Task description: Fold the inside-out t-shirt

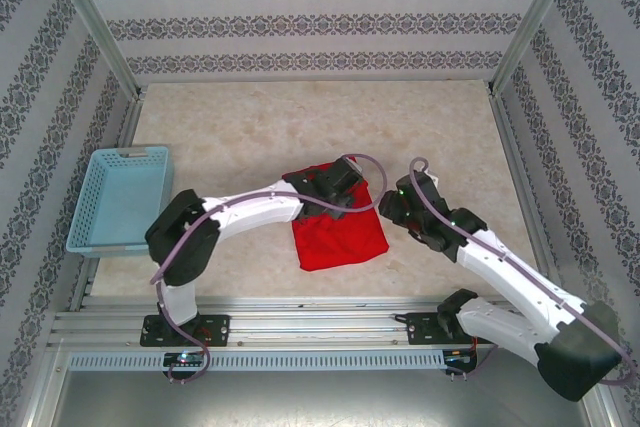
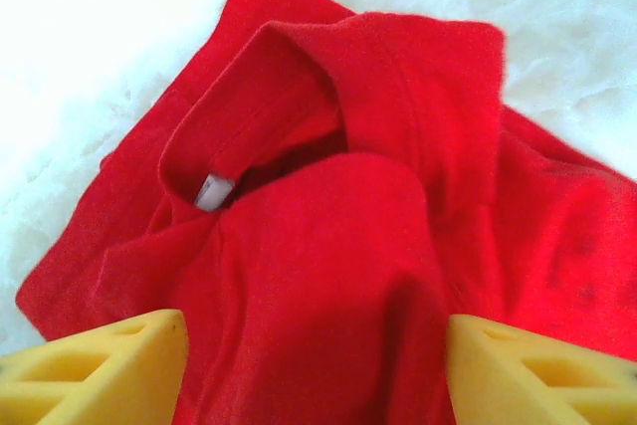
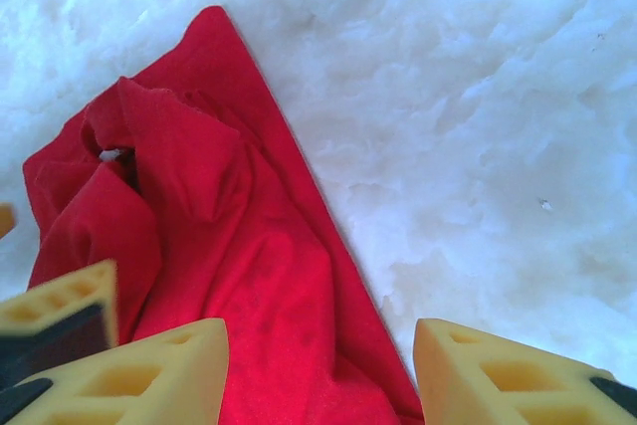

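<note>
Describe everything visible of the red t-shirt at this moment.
The t-shirt is plain bright red soft cloth, folded into a rumpled, roughly square bundle on the table. Its collar faces up, a small pale label showing inside. Left gripper stands open above it; contact unclear.

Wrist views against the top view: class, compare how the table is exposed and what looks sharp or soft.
Top view: even light, table keeps its beige marbling, shirt small but clear. Left wrist view: table blown out white, shirt collar crisp, left end effector soft at the bottom edge. Right wrist view: table washed bluish white, shirt folds readable, right end effector slightly soft.
</note>
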Controlling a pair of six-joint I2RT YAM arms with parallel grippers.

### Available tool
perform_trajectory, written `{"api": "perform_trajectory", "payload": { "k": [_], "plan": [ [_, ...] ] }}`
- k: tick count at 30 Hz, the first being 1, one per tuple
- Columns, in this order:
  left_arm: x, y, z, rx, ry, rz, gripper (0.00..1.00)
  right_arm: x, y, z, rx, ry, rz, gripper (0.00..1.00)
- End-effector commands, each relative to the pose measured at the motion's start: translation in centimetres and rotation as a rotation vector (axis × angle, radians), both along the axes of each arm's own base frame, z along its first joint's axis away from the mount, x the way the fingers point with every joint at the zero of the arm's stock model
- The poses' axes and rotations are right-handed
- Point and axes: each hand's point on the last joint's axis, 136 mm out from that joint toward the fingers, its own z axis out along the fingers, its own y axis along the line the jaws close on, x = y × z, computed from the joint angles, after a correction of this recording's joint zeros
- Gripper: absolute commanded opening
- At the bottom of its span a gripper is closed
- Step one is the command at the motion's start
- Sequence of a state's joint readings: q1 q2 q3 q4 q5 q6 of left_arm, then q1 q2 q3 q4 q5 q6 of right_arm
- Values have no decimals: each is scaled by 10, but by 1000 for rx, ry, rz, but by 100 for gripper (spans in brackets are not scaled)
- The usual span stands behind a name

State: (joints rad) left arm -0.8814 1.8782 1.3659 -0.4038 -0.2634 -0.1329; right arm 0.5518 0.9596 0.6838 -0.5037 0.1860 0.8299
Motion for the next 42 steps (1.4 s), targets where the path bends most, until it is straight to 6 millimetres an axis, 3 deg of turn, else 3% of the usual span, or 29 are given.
{"api": "perform_trajectory", "payload": {
  "k": [1, 2, 5, 10, 14, 17, 22, 26, 29, 32, 35, 39, 42],
  "plan": [
    [13, 4, -2, 92, -22, -14, 67, -8, -5, -12, -12, 14, 8, 53],
    [16, 3, -5, 95, -21, -10, 66, -9, -5, -15, -11, 17, 10, 53],
    [24, 5, -9, 76, -16, 33, 48, -7, -2, -19, -13, 18, 33, 53],
    [30, 27, 10, -77, -51, 159, 31, 20, 16, -13, -58, -27, 156, 52],
    [26, 45, 24, -263, -40, 233, 26, 55, 40, 3, -53, -81, 273, 53],
    [25, 63, 26, -365, -31, 298, 22, 83, 55, 2, -37, -60, 328, 54],
    [28, 87, 15, -517, 27, 402, 21, 116, 85, -21, 18, 25, 390, 61],
    [27, 97, 2, -551, 60, 450, 21, 135, 85, -44, -43, 100, 367, 63],
    [29, 103, -3, -580, 71, 490, 21, 144, 88, -50, -56, 116, 372, 55],
    [32, 112, -6, -648, 79, 537, 21, 150, 91, -40, -52, 90, 372, 23],
    [35, 117, -6, -678, 82, 560, 22, 158, 84, -23, -93, 54, 352, 3],
    [41, 126, -5, -731, 73, 615, 21, 169, 77, -2, -142, 16, 339, 0],
    [46, 136, -10, -763, 78, 679, 21, 176, 73, -1, -173, 32, 329, 0]
  ]
}}
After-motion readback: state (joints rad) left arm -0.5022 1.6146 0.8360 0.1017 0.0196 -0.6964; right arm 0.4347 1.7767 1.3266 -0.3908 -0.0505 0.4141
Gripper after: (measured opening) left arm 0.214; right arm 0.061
